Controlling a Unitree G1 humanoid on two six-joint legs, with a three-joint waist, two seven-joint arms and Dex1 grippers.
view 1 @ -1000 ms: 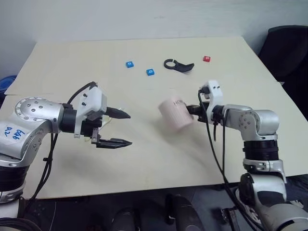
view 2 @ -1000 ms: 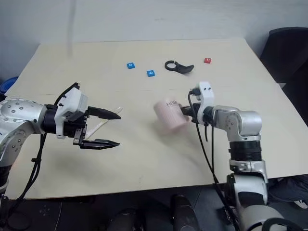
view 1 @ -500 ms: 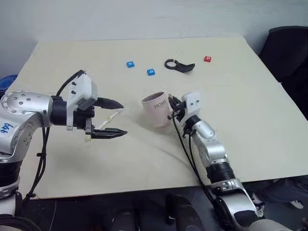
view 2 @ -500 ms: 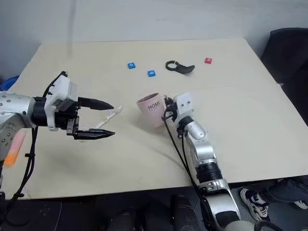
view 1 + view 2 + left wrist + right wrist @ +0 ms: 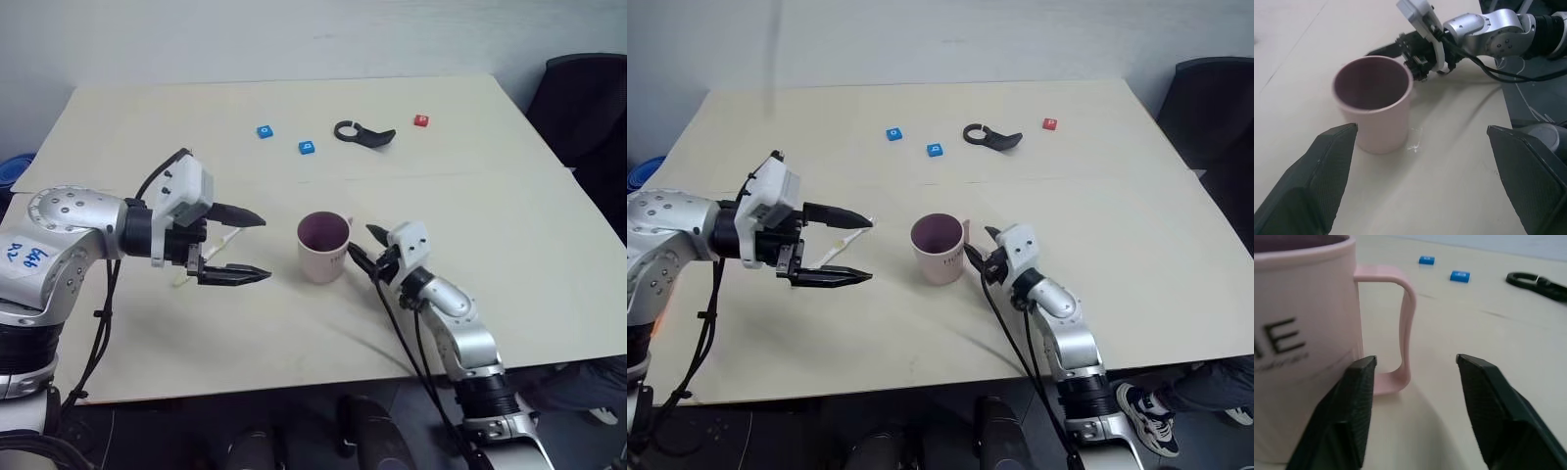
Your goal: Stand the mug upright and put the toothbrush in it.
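The pale pink mug (image 5: 323, 249) stands upright on the table, its dark maroon inside facing up and its handle (image 5: 1405, 318) turned toward my right gripper (image 5: 361, 250). That gripper is open, with one finger on each side of the handle and neither touching it. My left gripper (image 5: 265, 249) hovers open just left of the mug, pointing at it, and holds nothing. The slim pale toothbrush (image 5: 854, 235) lies on the table beneath and behind the left gripper's fingers, partly hidden by them.
At the back of the table lie two blue blocks (image 5: 265, 131) (image 5: 307, 147), a black ring-shaped clip (image 5: 362, 132) and a red block (image 5: 420, 120). A dark chair (image 5: 588, 98) stands past the table's right edge.
The mug was held tilted above the table by the right gripper. It now stands upright on the table. The right gripper has sunk, drawn back and opened. The left gripper stays put.
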